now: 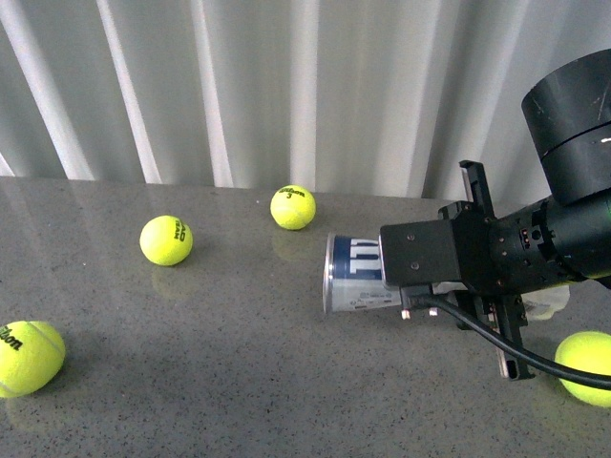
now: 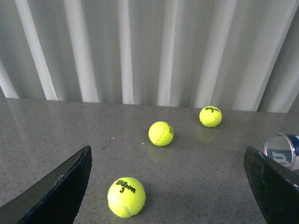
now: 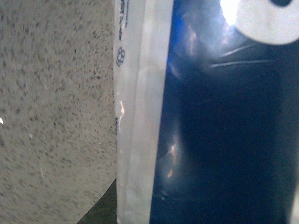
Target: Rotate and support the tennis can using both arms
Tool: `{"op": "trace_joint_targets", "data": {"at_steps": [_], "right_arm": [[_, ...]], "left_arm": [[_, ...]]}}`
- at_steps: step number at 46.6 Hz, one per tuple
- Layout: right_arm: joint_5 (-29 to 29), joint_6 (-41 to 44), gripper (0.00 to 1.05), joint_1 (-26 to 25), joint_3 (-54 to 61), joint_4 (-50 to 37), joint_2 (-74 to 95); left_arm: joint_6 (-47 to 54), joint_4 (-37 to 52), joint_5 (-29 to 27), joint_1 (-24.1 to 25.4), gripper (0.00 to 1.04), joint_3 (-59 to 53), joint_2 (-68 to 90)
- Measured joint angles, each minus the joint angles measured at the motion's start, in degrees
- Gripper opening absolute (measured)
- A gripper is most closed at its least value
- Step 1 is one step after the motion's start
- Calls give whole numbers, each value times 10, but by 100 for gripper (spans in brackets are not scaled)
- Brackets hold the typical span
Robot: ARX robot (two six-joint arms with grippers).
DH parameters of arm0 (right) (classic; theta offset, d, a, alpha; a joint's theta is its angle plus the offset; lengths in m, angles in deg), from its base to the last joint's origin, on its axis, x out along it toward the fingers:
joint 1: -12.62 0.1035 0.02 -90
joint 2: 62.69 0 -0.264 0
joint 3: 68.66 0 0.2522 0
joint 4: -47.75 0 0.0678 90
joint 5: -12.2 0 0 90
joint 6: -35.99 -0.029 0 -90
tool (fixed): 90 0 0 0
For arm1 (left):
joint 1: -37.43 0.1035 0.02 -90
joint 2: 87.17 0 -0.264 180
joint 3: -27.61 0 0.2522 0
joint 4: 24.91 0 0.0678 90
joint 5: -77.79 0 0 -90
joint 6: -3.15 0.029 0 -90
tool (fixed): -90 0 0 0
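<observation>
The tennis can lies on its side on the grey table, its metal-rimmed open end facing left, navy and white label showing. My right gripper is shut on the tennis can around its middle, and the arm covers the can's right half. In the right wrist view the can's navy and white label fills the right part of the frame. My left gripper is open and empty, fingers wide apart low over the table. The can's rim shows at the edge of the left wrist view, beyond one finger.
Several yellow tennis balls lie on the table: one at the back, one left of it, one at the front left, one at the front right under the right arm. A white pleated curtain closes the far side.
</observation>
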Motion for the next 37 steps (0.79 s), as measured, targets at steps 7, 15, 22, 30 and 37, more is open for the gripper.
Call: {"op": "trace_joint_targets", "data": {"at_steps": [7, 15, 22, 30, 37], "right_arm": [[16, 92, 29, 14, -35, 22, 39], [26, 36, 29, 44, -69, 21, 82], [31, -10, 29, 57, -86, -4, 112], [30, -11, 29, 58, -75, -23, 135], [33, 10, 28, 56, -57, -44, 137]], "left_arm": [[0, 0, 0, 0, 98, 0, 0], [0, 0, 0, 0, 98, 0, 0], [0, 0, 0, 0, 98, 0, 0], [0, 0, 0, 0, 98, 0, 0], [0, 0, 0, 0, 98, 0, 0]]}}
